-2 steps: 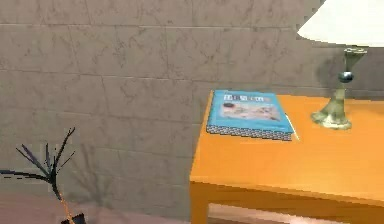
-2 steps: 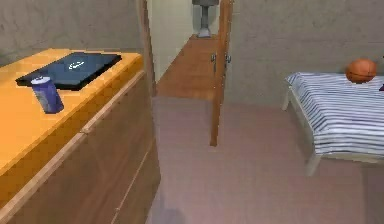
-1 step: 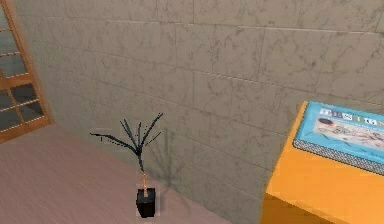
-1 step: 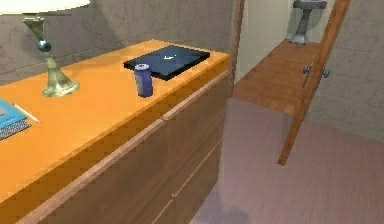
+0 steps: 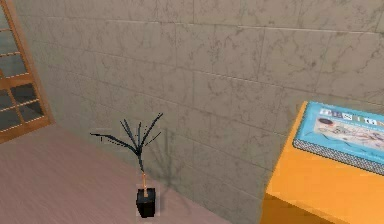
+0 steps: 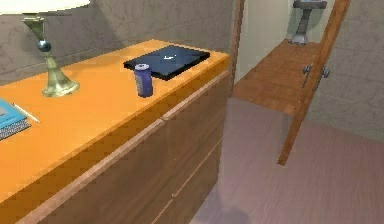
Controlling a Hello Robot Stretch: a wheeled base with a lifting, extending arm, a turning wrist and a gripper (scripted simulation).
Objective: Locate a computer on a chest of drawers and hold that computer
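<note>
A dark, flat closed laptop computer lies on the far end of the orange chest of drawers in the arm side view. A small blue can stands just in front of it. The chest's drawer fronts face the view's right. In the forward view the same orange chest top shows at the lower right corner.
A lamp with a brass base stands on the chest, and a blue book lies at its near end. A potted bare plant stands by the stone wall. An open wooden door leads off at the arm side view's right.
</note>
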